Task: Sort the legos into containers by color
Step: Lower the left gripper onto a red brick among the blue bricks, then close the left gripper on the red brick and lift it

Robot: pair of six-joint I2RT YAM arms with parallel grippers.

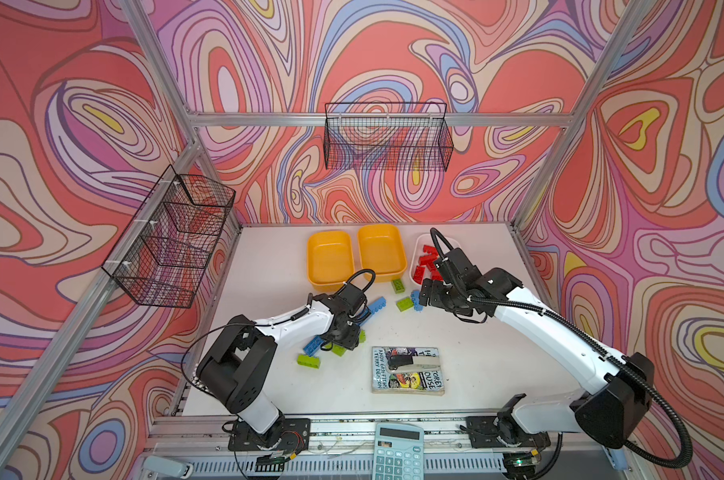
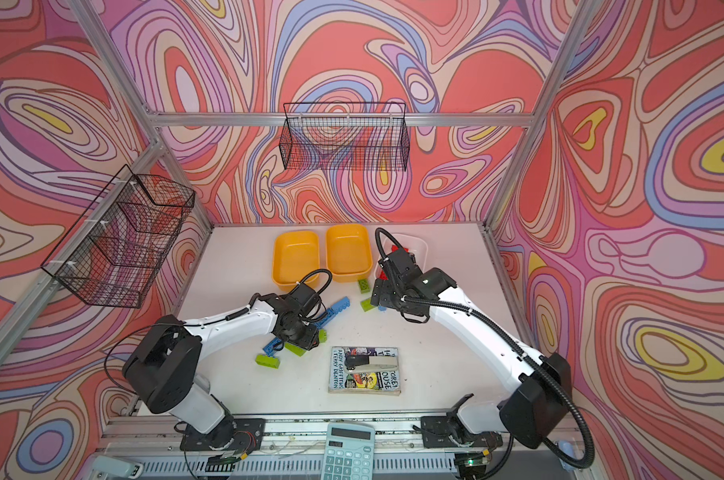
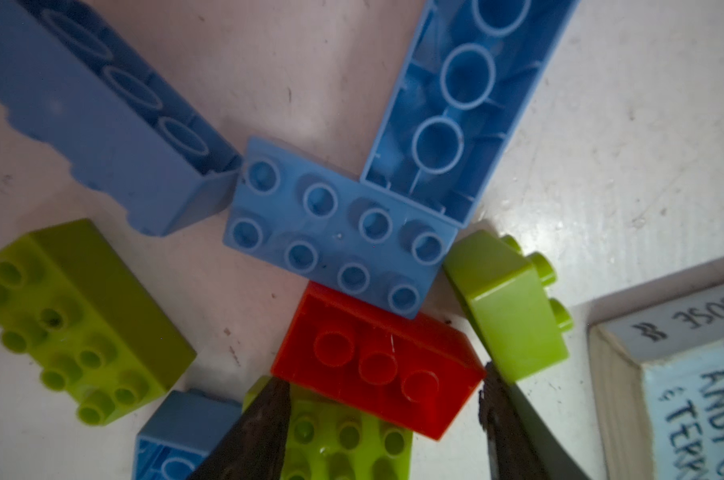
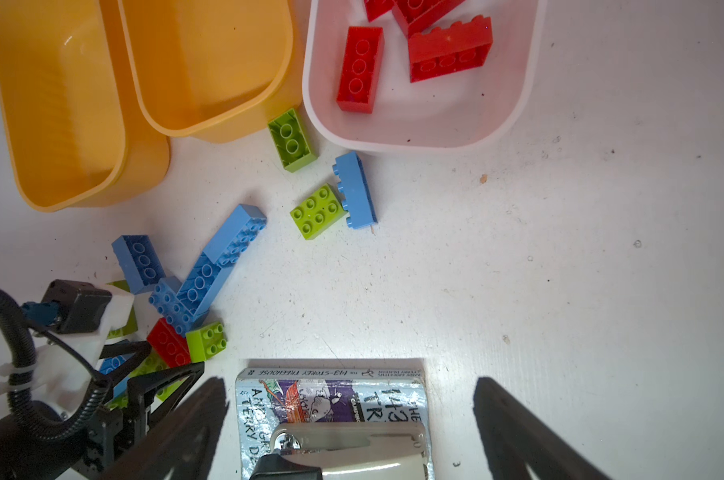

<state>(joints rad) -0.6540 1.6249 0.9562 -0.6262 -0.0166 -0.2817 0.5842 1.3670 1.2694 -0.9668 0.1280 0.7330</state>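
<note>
At 1 o'clock the white tub (image 4: 435, 116) holds red bricks (image 4: 449, 50). 2 orange tubs (image 4: 210, 54) are empty, and blue bricks (image 3: 339, 232) and lime bricks (image 3: 81, 324) lie loose. The left gripper (image 3: 384, 376) straddles a stray red brick (image 3: 376, 357), grip unclear; right gripper (image 4: 349, 382) wide open.

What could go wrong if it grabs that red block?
The left end effector straddles the red brick, which sits tight against a blue brick and a green brick. Closing might pinch the green one too, or shove both neighbours. A crooked grip could drop it before the white tub.
</note>
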